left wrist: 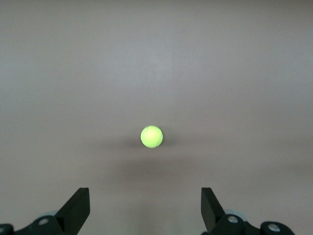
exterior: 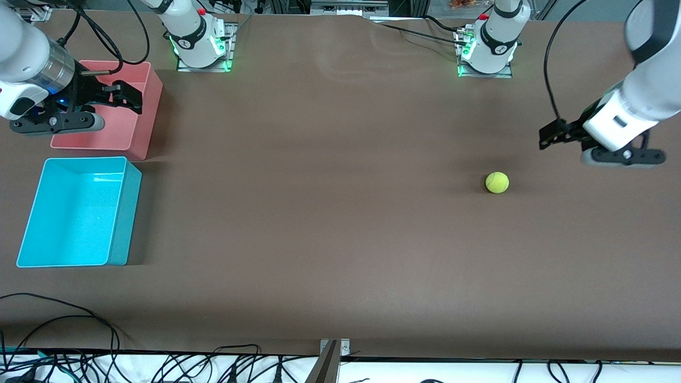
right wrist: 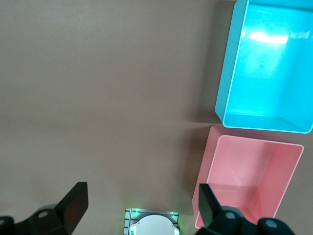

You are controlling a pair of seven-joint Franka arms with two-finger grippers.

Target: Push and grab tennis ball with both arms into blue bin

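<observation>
The tennis ball [exterior: 497,182] lies on the bare brown table [exterior: 330,213] toward my left arm's end, well apart from the blue bin [exterior: 118,213] at my right arm's end. My left gripper [exterior: 550,135] hangs near the ball, fingers spread wide and empty. My right gripper [exterior: 121,94] waits over the pink bin [exterior: 143,114] just beside the blue one, jaws apart too.

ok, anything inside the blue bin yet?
No. The blue bin shows only its bare floor in the front and right wrist views; nothing covers it. The tennis ball sits on the table.
</observation>
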